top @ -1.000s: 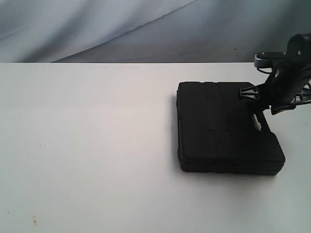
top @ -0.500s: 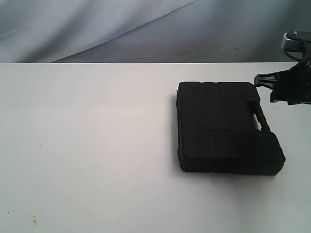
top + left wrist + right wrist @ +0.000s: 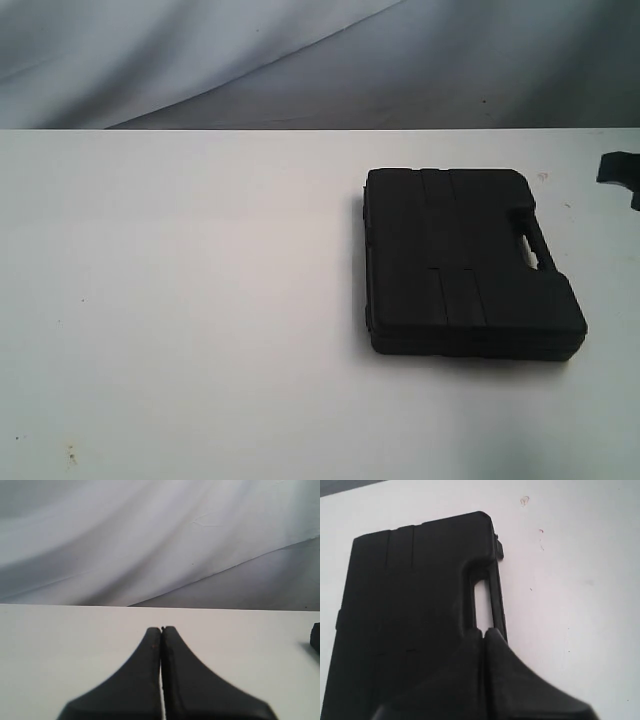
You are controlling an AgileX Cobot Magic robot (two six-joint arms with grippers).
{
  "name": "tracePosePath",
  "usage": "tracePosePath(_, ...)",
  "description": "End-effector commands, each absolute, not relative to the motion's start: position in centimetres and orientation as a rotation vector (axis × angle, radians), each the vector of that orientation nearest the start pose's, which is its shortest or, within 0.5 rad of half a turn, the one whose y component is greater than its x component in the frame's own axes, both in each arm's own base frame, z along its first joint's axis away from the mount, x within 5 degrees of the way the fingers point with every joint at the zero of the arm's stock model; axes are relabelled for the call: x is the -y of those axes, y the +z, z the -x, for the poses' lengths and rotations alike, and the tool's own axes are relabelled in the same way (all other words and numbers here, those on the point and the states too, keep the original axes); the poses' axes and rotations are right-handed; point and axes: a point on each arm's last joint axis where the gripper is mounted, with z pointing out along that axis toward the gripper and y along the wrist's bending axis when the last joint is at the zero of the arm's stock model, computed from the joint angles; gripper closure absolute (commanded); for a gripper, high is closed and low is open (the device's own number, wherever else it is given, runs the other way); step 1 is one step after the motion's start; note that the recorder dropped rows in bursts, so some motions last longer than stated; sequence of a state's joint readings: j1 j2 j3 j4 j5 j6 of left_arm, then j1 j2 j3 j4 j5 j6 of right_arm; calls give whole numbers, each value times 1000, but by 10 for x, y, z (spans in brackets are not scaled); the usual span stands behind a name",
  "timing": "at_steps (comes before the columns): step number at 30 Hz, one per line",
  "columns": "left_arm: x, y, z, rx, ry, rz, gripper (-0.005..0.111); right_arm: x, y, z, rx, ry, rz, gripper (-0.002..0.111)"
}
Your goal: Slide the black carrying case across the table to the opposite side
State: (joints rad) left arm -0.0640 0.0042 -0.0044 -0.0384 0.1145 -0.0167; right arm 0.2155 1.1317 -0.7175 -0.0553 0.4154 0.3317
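The black case (image 3: 460, 265) lies flat on the right half of the white table (image 3: 200, 300), its cut-out handle (image 3: 535, 250) facing the right edge. In the right wrist view the case (image 3: 410, 595) fills the frame's left. My right gripper (image 3: 483, 631) is shut and empty, and its tips appear just beside the handle slot (image 3: 482, 604). In the exterior view only a black bit of the right arm (image 3: 620, 170) shows at the right border, clear of the case. My left gripper (image 3: 161, 629) is shut and empty over bare table (image 3: 75, 645).
Grey draped cloth (image 3: 300, 60) hangs behind the table's far edge. The table's left half carries only small dark specks (image 3: 83, 299). Faint red marks (image 3: 524, 501) lie beside the case. A dark shape (image 3: 316, 637) pokes in at the left wrist view's border.
The right arm has pulled away to the right, from over the case's handle corner to almost out of the exterior view. The case has not moved.
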Motion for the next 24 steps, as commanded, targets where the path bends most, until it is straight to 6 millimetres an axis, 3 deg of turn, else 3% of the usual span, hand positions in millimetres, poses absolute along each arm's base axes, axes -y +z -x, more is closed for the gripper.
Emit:
tracePosePath(1,4,203,-56,-1593,-102,-2,107,-39,285,-192,-2186,270,-105,108)
tracePosePath(7,4,203,-56,-1593,-102,-2,107,-31,289,-151,-2021,310,-99,108)
tracePosePath(11,4,203,-56,-1593,-102,-2,107,-26,282,-130,-1952,298,-70,108)
tracePosePath(24,4,203,-56,-1593,-102,-2,107,-16,256,-83,-1757,301,-34,108)
